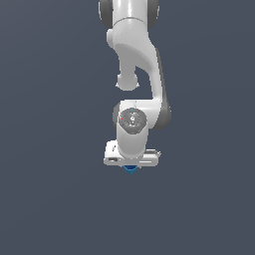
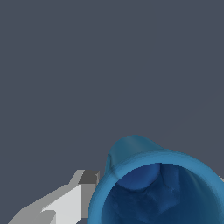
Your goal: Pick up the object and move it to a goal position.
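White robot arm over a plain grey floor, open room all round.
The gripper (image 1: 131, 164) pinches the blue cup (image 1: 130, 169); only the wrist view shows the cup's hollow (image 2: 157, 192) and one finger (image 2: 70, 201) at its 9 o'clock side.

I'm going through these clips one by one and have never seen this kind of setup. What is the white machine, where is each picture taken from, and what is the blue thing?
These are simulator renders, not photographs. The white machine is a jointed robot arm, seen in the exterior view from a camera off the arm. At its lower end sits the pincer, its grasping part. The small blue cup peeks out just beneath it. The wrist view comes from a camera on the arm itself, so the cup looks huge, its hollow opening facing the lens, with one pale finger beside it. Whether the pincer actually grips the cup cannot be told. Everything else is plain dark grey background.
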Controlling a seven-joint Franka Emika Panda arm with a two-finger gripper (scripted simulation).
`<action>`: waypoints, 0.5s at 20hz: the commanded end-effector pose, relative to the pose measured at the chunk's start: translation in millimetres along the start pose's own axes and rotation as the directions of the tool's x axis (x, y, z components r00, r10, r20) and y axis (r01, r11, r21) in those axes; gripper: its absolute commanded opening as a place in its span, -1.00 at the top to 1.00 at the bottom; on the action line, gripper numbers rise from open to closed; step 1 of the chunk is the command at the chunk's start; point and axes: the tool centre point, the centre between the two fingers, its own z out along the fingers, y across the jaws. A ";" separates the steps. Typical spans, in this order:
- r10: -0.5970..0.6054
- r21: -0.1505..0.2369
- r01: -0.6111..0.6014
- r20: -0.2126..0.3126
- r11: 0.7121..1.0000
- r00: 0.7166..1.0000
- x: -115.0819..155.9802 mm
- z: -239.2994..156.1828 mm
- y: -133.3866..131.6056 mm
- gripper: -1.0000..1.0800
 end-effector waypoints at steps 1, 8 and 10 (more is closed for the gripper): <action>0.000 0.000 0.000 -0.001 1.000 1.000 7.0 -2.4 -0.3 1.00; 0.000 0.000 0.000 -0.001 1.000 1.000 15.5 -4.4 -0.6 1.00; 0.000 0.000 0.000 -0.001 1.000 1.000 15.9 -4.5 -0.7 1.00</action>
